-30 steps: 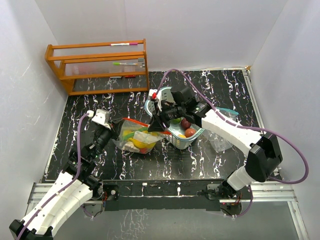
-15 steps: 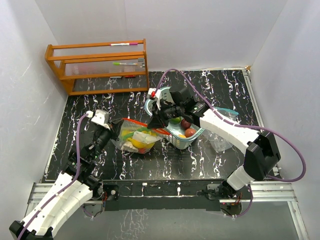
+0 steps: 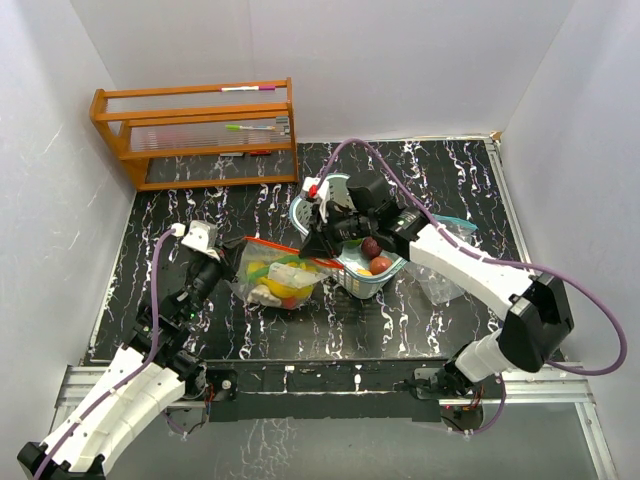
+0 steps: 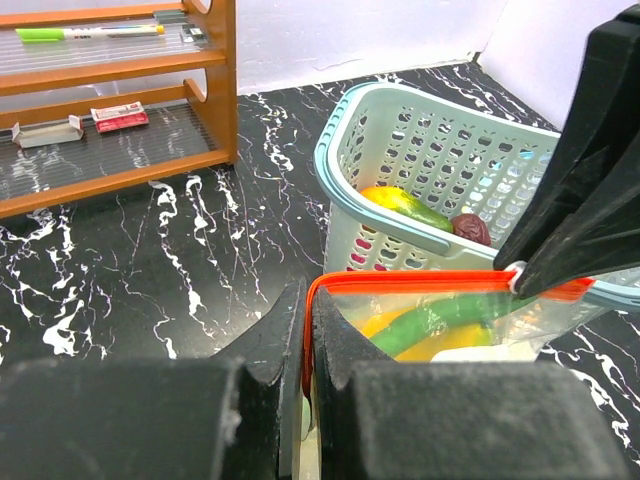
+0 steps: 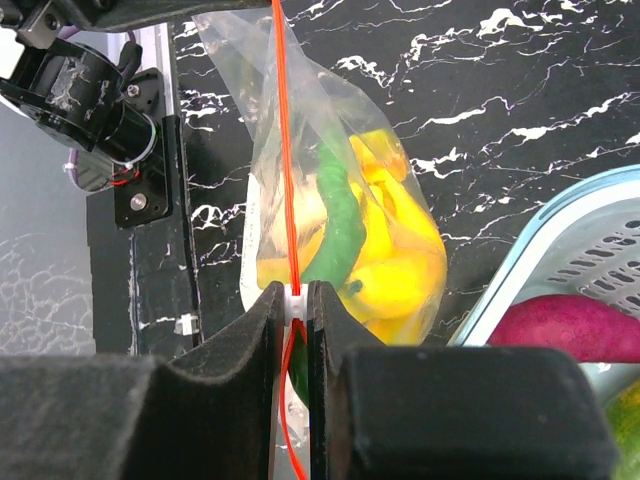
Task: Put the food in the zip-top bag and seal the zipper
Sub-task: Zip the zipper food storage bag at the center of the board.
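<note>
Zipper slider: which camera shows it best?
Right wrist: the white slider sits pinched in the right end effector, close up. Left wrist shows it small, far along the orange zipper; top view hides it.

Bag (image 5: 235, 80) clear glossy plastic (crinkled); basket (image 4: 440, 150) smooth matt plastic; rack (image 3: 195, 111) varnished wood; tabletop (image 3: 400, 310) glossy, marbled.

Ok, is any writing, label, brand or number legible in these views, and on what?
No text can be read anywhere.
Small red-and-white packet on the orange wooden rack: any print too blurred to read.
Green-and-white marker pen on the same rack: any marking too small.
Clear zip-top bag with orange zipper, pale teal mesh basket: no lettering visible.
</note>
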Controlling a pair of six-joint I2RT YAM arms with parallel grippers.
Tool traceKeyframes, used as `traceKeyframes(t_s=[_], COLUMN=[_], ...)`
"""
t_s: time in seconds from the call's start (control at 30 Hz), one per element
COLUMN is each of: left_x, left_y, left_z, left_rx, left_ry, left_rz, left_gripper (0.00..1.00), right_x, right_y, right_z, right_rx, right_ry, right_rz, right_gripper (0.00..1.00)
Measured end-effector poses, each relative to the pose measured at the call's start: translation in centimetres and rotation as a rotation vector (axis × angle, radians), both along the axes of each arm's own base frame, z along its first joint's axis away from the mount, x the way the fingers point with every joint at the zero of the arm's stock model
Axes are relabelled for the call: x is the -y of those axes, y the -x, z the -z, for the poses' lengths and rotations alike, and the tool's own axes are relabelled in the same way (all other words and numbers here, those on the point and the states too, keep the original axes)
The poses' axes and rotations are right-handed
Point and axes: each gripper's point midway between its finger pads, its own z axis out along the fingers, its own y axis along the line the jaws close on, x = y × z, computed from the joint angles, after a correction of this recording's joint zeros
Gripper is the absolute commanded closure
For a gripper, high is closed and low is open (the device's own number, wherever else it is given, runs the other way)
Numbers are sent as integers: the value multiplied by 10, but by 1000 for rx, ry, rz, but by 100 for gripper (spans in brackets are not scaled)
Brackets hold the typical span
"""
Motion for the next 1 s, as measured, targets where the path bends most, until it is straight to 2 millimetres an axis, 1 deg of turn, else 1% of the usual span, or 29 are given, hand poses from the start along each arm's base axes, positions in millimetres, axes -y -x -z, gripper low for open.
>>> traceKeyframes(t_s=[0.17, 0.27, 0.37, 0.53, 0.7, 0.83, 0.87, 0.9, 1.0], left_x=[-1, 0, -1, -8, -24, -24, -24, -24, -24], left_y=[0, 0, -1, -4, -11, -11, -11, -11, -11], left_z=[0, -1, 4, 7, 6, 7, 7, 7, 7], left_rx=[0, 2, -4, -11, -6, -10, -12, -12, -14], left_ry=[4, 8, 5, -1, 1, 2, 2, 2, 6], left_rz=[-9, -10, -18, -63, -158, -159, -160, -161, -164], left_gripper=[100, 100, 100, 100, 100, 100, 100, 100, 100], right_x=[10, 15, 21, 34, 54, 58, 58, 59, 60], right_y=[7, 11, 14, 21, 36, 37, 37, 37, 36], right_z=[-6, -5, -3, 3, 18, 20, 19, 18, 14], right_rx=[31, 43, 47, 43, 6, 12, 18, 23, 29], right_ry=[-2, 4, 22, 52, 101, 103, 99, 94, 86], right_rz=[20, 27, 40, 67, 91, 106, 111, 115, 133], right_gripper=[92, 92, 92, 92, 92, 92, 91, 85, 60])
